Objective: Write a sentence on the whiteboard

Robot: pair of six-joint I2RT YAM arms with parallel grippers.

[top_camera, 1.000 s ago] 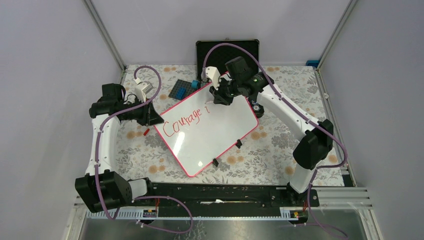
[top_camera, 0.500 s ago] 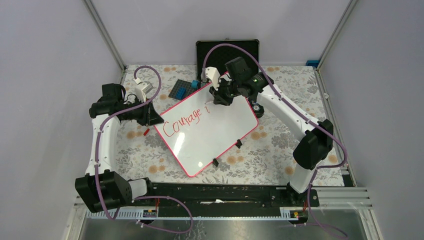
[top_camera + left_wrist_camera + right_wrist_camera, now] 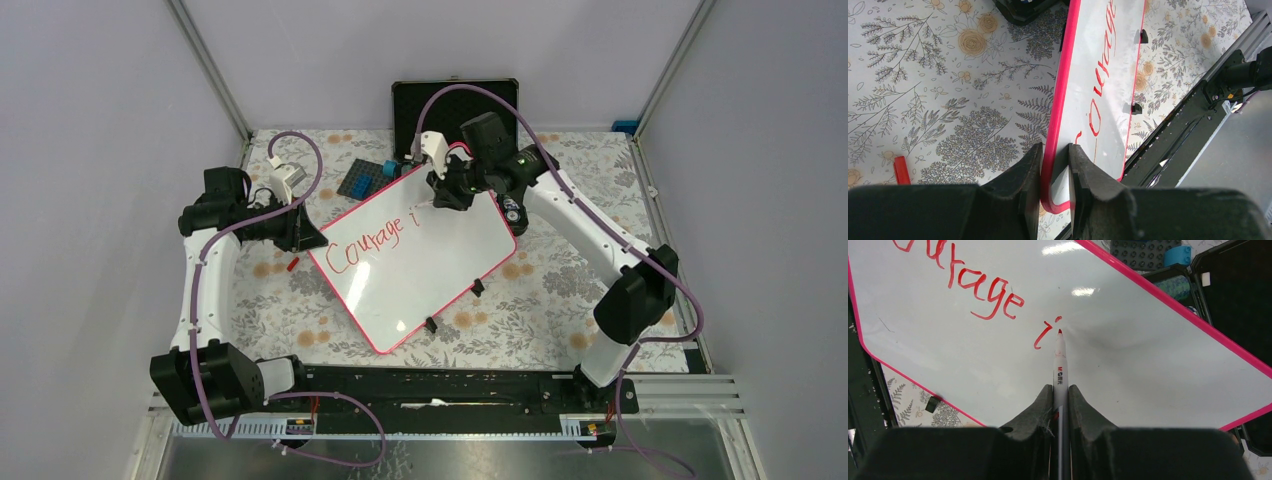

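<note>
The whiteboard [image 3: 425, 272] lies slanted on the floral table, white with a pink-red frame. The sentence [image 3: 366, 243] reads "Courage i" in red; it also shows in the right wrist view [image 3: 979, 288] and the left wrist view [image 3: 1101, 95]. My left gripper [image 3: 308, 238] is shut on the board's left corner edge [image 3: 1053, 125], one finger on each side of the frame. My right gripper [image 3: 447, 196] is shut on a white marker [image 3: 1060, 367]. Its red tip hovers above the board just right of the "i" [image 3: 1043, 335], by the dot.
A black case [image 3: 455, 100] stands at the back. A dark studded plate with a blue brick [image 3: 362, 178] lies beyond the board's far-left edge. A red cap [image 3: 292, 264] lies left of the board. Two black clips [image 3: 478, 287] sit on its near-right edge.
My right arm has shifted slightly to the right, carrying the marker just above the board past the "i". The left arm and the board have not moved.
</note>
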